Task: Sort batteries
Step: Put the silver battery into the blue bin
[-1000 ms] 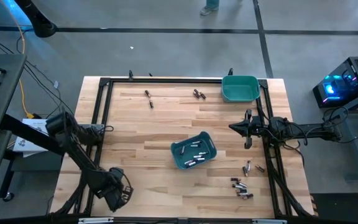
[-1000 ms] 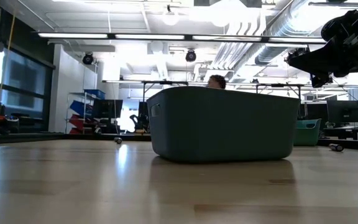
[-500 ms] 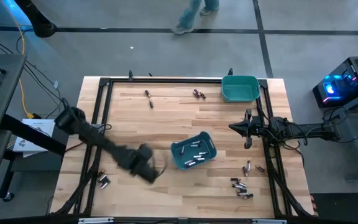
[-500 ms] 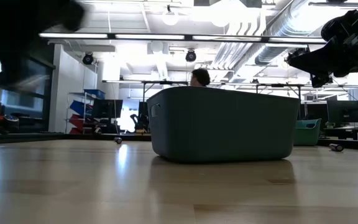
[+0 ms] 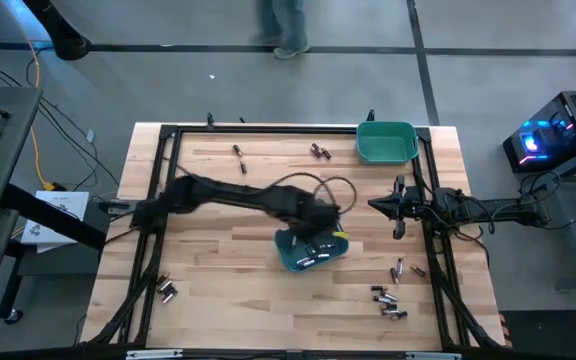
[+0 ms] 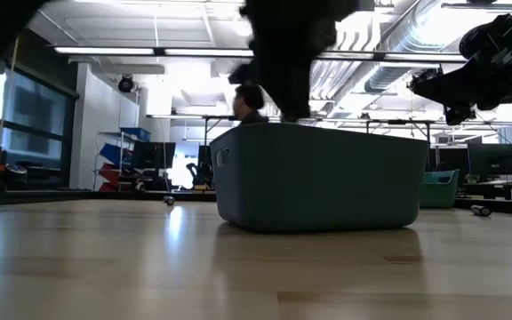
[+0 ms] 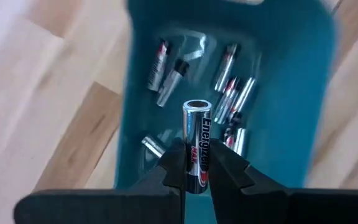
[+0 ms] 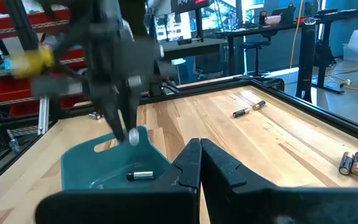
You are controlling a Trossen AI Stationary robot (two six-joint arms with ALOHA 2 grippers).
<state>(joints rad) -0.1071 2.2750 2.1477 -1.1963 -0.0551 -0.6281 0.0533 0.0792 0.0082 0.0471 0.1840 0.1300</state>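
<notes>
My left gripper (image 5: 328, 215) hangs over the middle teal bin (image 5: 313, 245), shut on one silvery battery (image 7: 196, 124). The low view shows this gripper (image 6: 283, 67) above the bin's rim (image 6: 318, 129). Several batteries (image 7: 229, 93) lie on the bin's floor. Loose batteries rest on the wood at the far side (image 5: 240, 158), near the far bin (image 5: 318, 152), at the near right (image 5: 388, 298) and at the near left (image 5: 166, 290). My right gripper (image 5: 396, 212) waits shut above the table's right side, touching nothing. My left gripper pinches the silvery battery by its rear half (image 7: 196, 163) between the two fingers (image 7: 174, 169). The fingers point down from above and lie along the battery. Its free end (image 8: 132, 137) sticks out below the fingertips, lifted clear over the bin.
A second teal bin (image 5: 386, 142) stands at the table's far right corner. A black frame (image 5: 163, 180) runs around the wooden top. A person (image 5: 283, 25) walks on the floor beyond the far edge. Bare wood lies left of the middle bin.
My left arm has swung fast from the table's near left corner toward the right and far side, ending over the middle bin. Several batteries at the near left, hidden before by the gripper, now show. The person beyond the table has walked left.
</notes>
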